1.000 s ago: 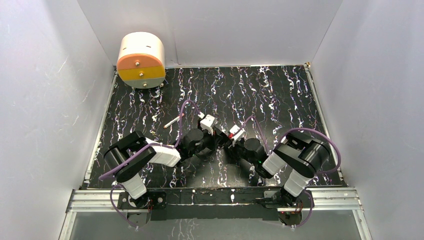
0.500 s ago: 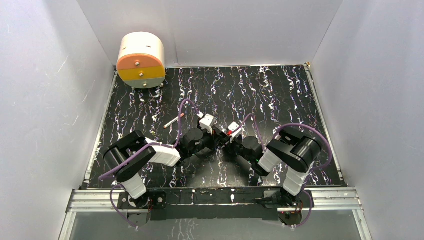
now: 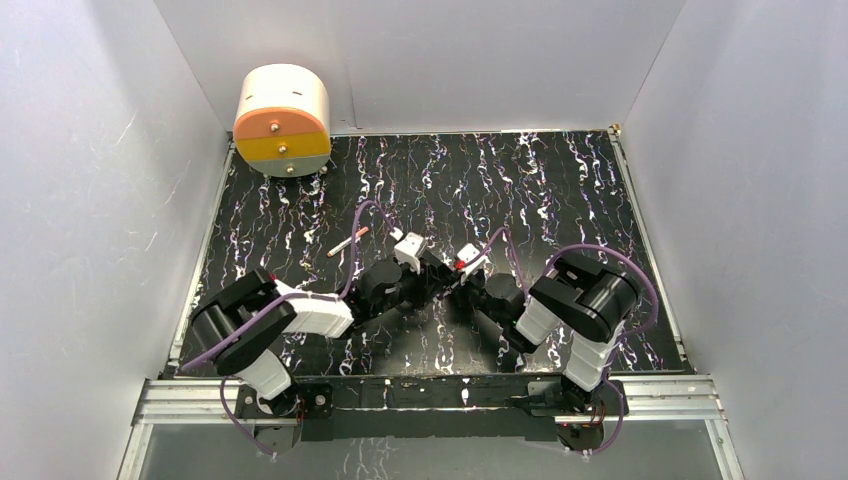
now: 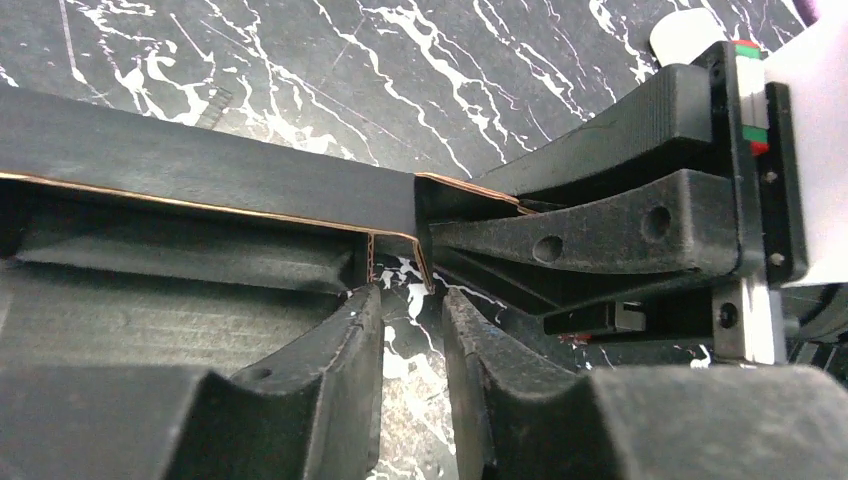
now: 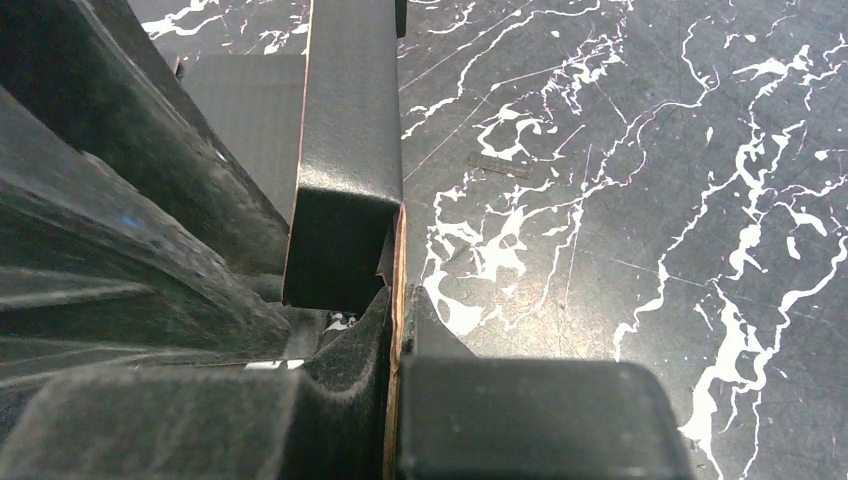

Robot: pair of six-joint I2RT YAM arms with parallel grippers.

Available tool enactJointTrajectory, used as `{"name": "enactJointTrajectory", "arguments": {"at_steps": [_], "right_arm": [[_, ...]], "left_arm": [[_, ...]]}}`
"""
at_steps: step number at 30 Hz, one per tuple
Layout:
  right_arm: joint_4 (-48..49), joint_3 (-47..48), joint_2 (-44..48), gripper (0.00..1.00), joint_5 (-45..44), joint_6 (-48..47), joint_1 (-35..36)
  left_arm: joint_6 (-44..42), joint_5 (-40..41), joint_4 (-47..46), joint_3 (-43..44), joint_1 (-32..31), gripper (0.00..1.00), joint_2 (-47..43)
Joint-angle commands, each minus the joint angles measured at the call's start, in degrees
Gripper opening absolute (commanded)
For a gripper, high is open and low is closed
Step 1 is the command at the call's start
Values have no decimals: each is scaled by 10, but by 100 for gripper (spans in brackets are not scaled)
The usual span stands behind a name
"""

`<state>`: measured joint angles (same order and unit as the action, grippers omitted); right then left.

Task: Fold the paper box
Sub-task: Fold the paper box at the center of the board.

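The paper box is matte black card with brown cut edges. In the left wrist view its long wall (image 4: 200, 165) runs across in front of my fingers, with a folded corner just ahead of them. My left gripper (image 4: 408, 305) is open by a narrow gap, and only the marbled surface shows between the jaws. My right gripper (image 5: 398, 305) is shut on a thin flap of the box (image 5: 350, 110) at its corner. It also shows in the left wrist view (image 4: 620, 220). In the top view both grippers, left (image 3: 430, 273) and right (image 3: 457, 285), meet mid-table and the box is barely visible.
A round cream drum with an orange and yellow face (image 3: 283, 120) stands at the back left corner. A small stick (image 3: 345, 243) lies left of the left wrist. White walls enclose the marbled table (image 3: 560, 190), and a metal rail (image 3: 440, 395) runs along the front.
My right arm has shifted left toward the centre. My left arm has drawn slightly back and left. The grippers stay close together at the box.
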<state>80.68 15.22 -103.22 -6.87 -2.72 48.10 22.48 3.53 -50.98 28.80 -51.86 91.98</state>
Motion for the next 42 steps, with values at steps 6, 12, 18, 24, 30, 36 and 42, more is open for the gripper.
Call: {"name": "enactJointTrajectory", "arguments": {"at_steps": [6, 12, 18, 24, 30, 36, 42], "right_arm": [[-47, 7, 52, 0, 43, -36, -9], [-87, 7, 70, 0, 102, -40, -25], [-125, 21, 77, 0, 158, -47, -35], [-148, 30, 83, 0, 182, -57, -41], [-159, 38, 83, 0, 177, -62, -44], [-171, 52, 84, 0, 155, -63, -44], [-175, 63, 87, 0, 91, -47, -43]], "left_arm": [[-37, 49, 112, -6, 24, 50, -158], [-19, 58, 146, -10, 108, 68, -222], [67, -27, 172, 42, 231, 74, -151], [103, -137, 159, 86, 277, 74, -66], [123, -180, 178, 106, 284, 65, -25], [167, -225, 142, 77, 284, 46, -5], [213, -255, 106, 45, 283, 34, -5]]}}
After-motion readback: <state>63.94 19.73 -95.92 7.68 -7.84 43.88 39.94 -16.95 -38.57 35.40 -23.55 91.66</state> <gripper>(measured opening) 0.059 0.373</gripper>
